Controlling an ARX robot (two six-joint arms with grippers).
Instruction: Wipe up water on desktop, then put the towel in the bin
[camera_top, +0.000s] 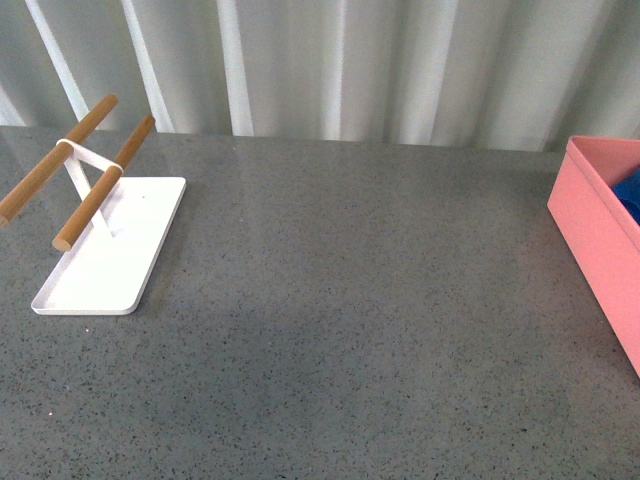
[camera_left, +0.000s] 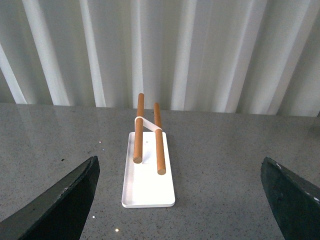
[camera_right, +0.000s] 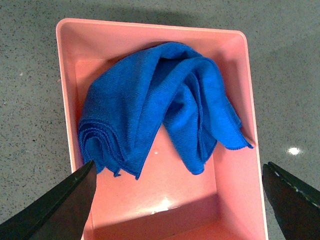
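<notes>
The blue towel (camera_right: 155, 110) lay crumpled inside the pink bin (camera_right: 235, 190). It looked soft, light and floppy, best pinched at a bunched fold. Above the bin the right gripper (camera_right: 177, 200) was spread open and empty; the left gripper (camera_left: 180, 200) was open too, facing the white tray (camera_left: 147, 187) on the counter (camera_top: 340, 300).

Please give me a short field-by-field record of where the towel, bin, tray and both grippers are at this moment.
towel: bright blue fluffy microfibre towel, crumpled inside the bin
bin: salmon-pink rectangular plastic bin, on the desktop's right side
desktop: dark grey speckled desktop, no water visible
tray: flat white tray with two wooden rods, on the left
left gripper: open, holding nothing, facing the tray
right gripper: open, above the bin, holding nothing
</notes>
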